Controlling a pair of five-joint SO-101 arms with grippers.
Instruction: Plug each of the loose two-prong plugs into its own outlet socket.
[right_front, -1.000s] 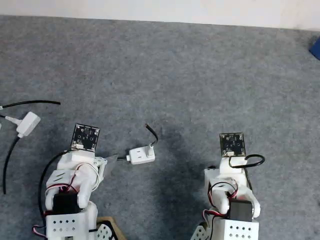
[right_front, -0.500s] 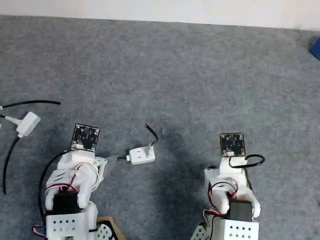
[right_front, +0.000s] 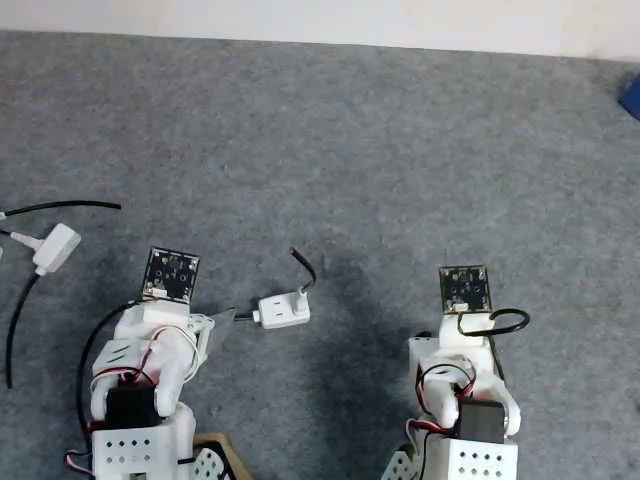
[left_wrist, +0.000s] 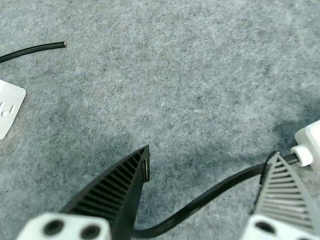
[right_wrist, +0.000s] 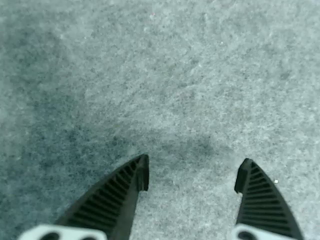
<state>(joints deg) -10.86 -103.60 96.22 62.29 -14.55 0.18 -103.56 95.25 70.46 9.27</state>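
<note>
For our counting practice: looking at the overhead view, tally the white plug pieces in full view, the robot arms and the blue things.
White plug pieces: 2
Robot arms: 2
Blue things: 1
Total: 5

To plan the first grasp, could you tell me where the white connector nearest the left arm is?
High view: the white connector lies in the lower middle, just right of the left hand.

Two white plugs: near plug (right_front: 281, 310) just beside the left arm (right_front: 140, 380), far plug (right_front: 55, 247) well apart from it. Two arms, counting the right arm (right_front: 465, 400).
</note>
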